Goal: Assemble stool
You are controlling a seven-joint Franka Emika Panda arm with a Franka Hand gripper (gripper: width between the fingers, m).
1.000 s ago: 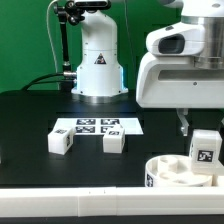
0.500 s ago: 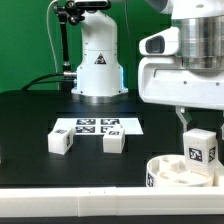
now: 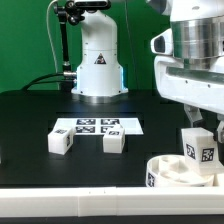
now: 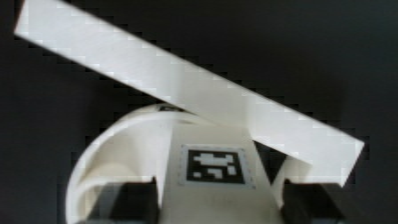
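My gripper is shut on a white block leg with a black-and-white tag. It holds the leg slightly tilted with its lower end on the round white seat disc at the exterior view's lower right. Two more tagged legs stand on the black table in front of the marker board. In the wrist view the held leg sits between my dark fingers, the gripper is closed on it, and the curved seat rim shows beneath.
The robot's white base stands at the back with cables to its left. A white rail runs along the table's front edge and crosses the wrist view diagonally.
The hand has turned and shifted a little to the exterior view's right with the leg, which now stands tilted on the seat. The loose legs have not moved.
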